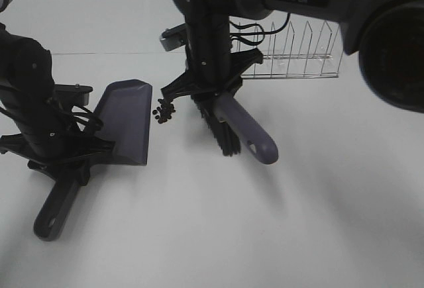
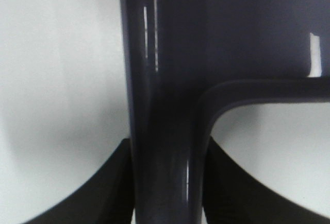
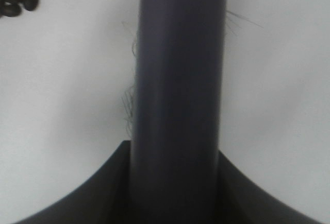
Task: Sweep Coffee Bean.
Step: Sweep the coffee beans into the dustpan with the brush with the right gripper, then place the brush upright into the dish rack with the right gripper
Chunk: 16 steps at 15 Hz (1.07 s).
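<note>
Left fingers (image 2: 111, 195) grip dustpan (image 1: 126, 119) handle; right fingers (image 3: 98, 198) grip brush (image 1: 246, 134); coffee bean (image 1: 163, 112) cluster between; wire rack (image 1: 298, 56) behind.

The high camera looks down over the table (image 1: 199, 235). Wrist cameras sit close on the dustpan (image 2: 165, 80) and brush (image 3: 178, 80) handles; right wrist and high share the coffee bean (image 1: 163, 111)

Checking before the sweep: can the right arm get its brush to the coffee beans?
Probably yes. The brush in the right tool sits just beside the coffee beans, nothing between them, with the dustpan on their far side.
</note>
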Available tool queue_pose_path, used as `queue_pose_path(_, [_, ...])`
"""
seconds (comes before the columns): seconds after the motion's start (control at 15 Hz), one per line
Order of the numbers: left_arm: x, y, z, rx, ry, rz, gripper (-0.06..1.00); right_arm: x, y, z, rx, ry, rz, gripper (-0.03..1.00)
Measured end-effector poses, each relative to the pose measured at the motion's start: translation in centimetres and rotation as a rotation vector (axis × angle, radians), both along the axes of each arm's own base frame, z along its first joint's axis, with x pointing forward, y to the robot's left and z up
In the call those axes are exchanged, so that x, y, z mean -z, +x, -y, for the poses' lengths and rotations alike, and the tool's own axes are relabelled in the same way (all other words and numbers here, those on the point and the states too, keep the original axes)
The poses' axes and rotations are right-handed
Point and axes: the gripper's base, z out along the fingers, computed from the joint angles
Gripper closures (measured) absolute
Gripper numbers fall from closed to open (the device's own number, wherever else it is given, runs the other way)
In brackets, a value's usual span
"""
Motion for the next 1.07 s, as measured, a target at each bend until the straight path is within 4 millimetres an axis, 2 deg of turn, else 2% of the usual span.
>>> queue_pose_path(0.13, [-0.1, 0.1, 0.0, 0.000, -0.002, 0.004, 0.59, 1.0, -0.5, -3.0, -0.059, 0.016, 0.010, 0.66])
queue_pose_path(0.27, [-0.1, 0.1, 0.0, 0.001, -0.002, 0.003, 0.59, 1.7, -1.3, -6.5, -0.114, 0.110, -0.002, 0.66])
queue_pose_path(0.4, [-0.1, 0.1, 0.0, 0.002, -0.002, 0.002, 0.59, 1.1, -2.7, -8.8, -0.136, 0.199, -0.026, 0.66])
queue_pose_path(0.53, [-0.1, 0.1, 0.0, 0.003, -0.003, 0.004, 0.59, 0.0, -3.2, -9.8, -0.143, 0.254, -0.030, 0.66])
queue_pose_path(0.73, [-0.1, 0.1, 0.0, 0.003, -0.002, 0.003, 0.59, -1.3, -2.7, -9.4, -0.143, 0.247, 0.014, 0.66])
queue_pose_path(0.8, [-0.1, 0.1, 0.0, 0.003, -0.002, 0.003, 0.59, -2.4, -2.3, -8.9, -0.144, 0.233, 0.054, 0.67])
queue_pose_path(1.07, [-0.1, 0.1, 0.0, 0.006, -0.002, 0.004, 0.59, -9.5, 0.2, -4.8, -0.121, 0.207, 0.240, 0.67])
